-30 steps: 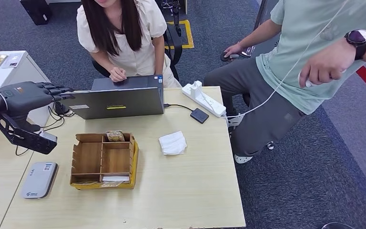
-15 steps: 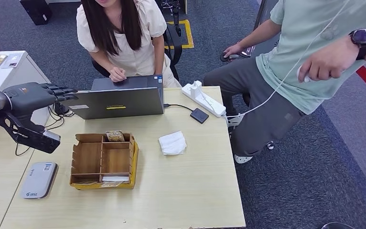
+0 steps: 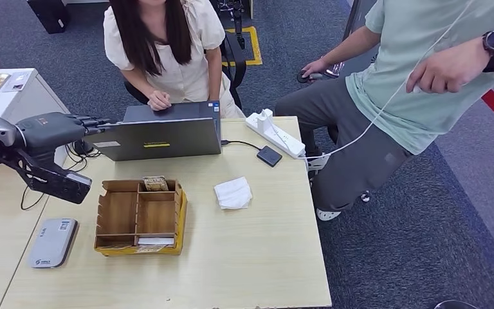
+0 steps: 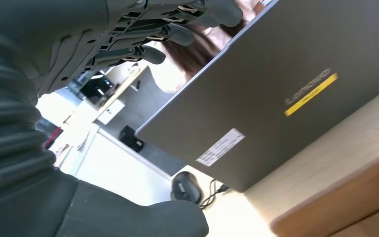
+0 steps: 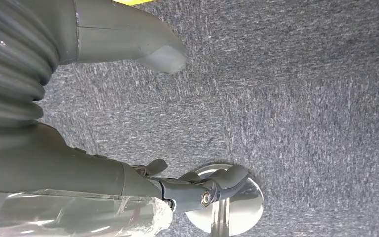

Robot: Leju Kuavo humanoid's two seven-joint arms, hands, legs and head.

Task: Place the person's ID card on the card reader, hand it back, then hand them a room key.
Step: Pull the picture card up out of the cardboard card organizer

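The left hand (image 3: 51, 129) hung with spread fingers above the table's (image 3: 251, 257) left edge, its fingertips (image 4: 153, 53) just short of the laptop (image 3: 161, 138) lid, which walled off the far side; the wooden organiser (image 3: 140, 215) stood mid-table beside the card reader (image 3: 51, 243)

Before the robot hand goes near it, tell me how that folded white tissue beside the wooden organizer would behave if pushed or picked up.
The white tissue looks like soft, loosely folded layers, so it would probably flop and unfold rather than lift as one piece. It seems very light, so a push would likely slide or crumple it across the smooth table. It lies flat, so rolling or tipping is unlikely.
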